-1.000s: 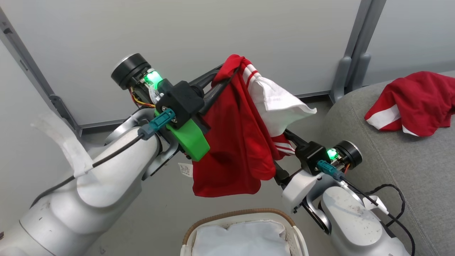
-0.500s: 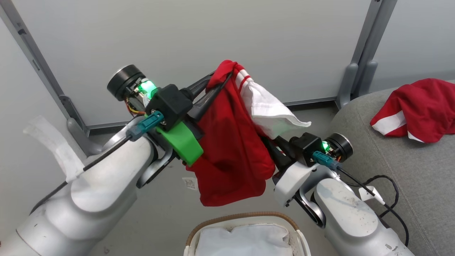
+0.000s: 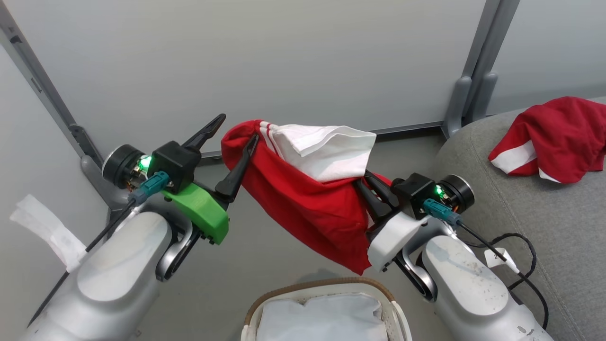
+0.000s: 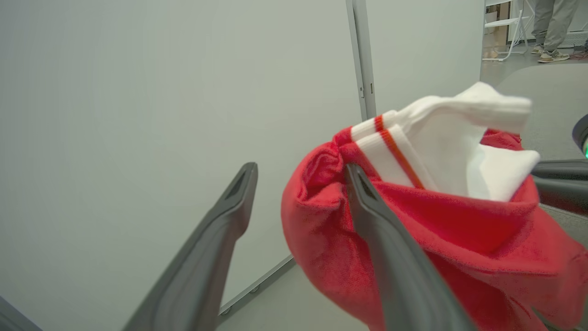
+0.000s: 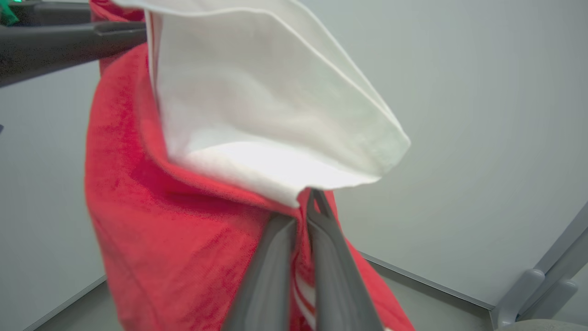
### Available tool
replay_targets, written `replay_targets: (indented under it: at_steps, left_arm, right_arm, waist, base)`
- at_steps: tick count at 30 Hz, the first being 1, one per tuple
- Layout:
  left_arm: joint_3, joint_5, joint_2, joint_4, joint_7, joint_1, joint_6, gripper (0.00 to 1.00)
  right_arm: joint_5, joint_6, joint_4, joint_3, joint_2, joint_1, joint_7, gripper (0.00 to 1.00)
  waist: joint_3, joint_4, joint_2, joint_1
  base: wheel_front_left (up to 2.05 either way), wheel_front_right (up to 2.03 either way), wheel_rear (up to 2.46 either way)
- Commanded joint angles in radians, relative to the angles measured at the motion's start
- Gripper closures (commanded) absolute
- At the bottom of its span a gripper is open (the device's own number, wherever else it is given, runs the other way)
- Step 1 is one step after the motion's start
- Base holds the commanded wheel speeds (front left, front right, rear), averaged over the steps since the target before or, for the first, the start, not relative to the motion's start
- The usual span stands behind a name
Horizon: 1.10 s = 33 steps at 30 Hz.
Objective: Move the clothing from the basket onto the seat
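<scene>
Grey fabric covers the seat [image 3: 516,208], which runs down the right side of the head view with its rounded edge toward the robot. Pale wall [image 3: 284,52] panels stand behind. A grey post [image 3: 476,76] joins them just beside the seat's far corner, and grey floor [image 3: 265,265] lies below.

Between the two arms a red garment [image 3: 312,208] with a white panel and red-striped white trim hangs in the air. It touches neither basket nor seat and is left of the seat's edge. Its lower right end is clamped in the right gripper [image 5: 304,209]: the right wrist view shows the two fingers pressed nearly together with red cloth between them. Its upper left end bunches around one finger [image 4: 367,207] of the left gripper [image 3: 237,129]. That gripper's fingers are spread wide with an empty gap between them, so the cloth only catches on the one finger's tip and outer side.

The other garment [image 3: 561,135], red with a white band, lies crumpled on the seat toward its far right.

The basket [image 3: 326,283] sits at the bottom middle of the head view, lower in the frame than the hanging garment. It has a brown woven rim and a white liner [image 3: 322,317] inside.

Small in the top right corner of the left wrist view, a person's legs [image 4: 551,27] stand far off.
</scene>
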<state>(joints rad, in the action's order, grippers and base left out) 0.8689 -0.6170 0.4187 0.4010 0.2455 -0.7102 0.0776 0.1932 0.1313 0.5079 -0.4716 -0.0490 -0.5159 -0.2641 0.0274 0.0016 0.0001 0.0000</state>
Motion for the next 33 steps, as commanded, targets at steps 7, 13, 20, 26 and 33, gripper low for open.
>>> replay_targets:
  at_steps: [7,13,20,26,33]
  left_arm:
    - [-0.041,-0.018,-0.051,0.035,0.021,0.112,-0.017,0.0]
    - [-0.138,0.018,-0.119,0.0,0.02,0.227,-0.018,0.0]
    - [-0.221,0.099,-0.201,-0.016,0.019,0.361,0.002,0.0]
    - [-0.264,0.154,-0.25,-0.006,0.019,0.438,0.028,0.0]
    - [-0.299,0.198,-0.278,-0.001,0.019,0.483,0.046,0.0]
  right_arm:
    - [-0.004,-0.001,-0.023,0.039,-0.003,0.019,0.0,1.0]
    - [-0.021,-0.001,-0.035,0.088,-0.003,0.022,0.0,1.0]
    - [-0.039,-0.001,-0.05,0.159,-0.003,0.029,0.0,1.0]
    - [-0.066,-0.001,-0.055,0.218,-0.003,0.035,0.0,1.0]
    - [-0.094,-0.001,-0.063,0.281,-0.003,0.039,0.0,1.0]
  waist:
    - [-0.006,-0.002,-0.0001,0.0]
    - [-0.01,0.005,-0.0001,0.0]
    - [-0.009,0.014,-0.0001,0.0]
    - [-0.009,0.019,-0.0001,0.0]
    - [-0.012,0.017,-0.0001,0.0]
  base:
    - [0.0,0.0,0.0]
    - [0.0,0.0,0.0]
    - [0.0,0.0,0.0]
    - [0.0,0.0,0.0]
    - [0.0,0.0,0.0]
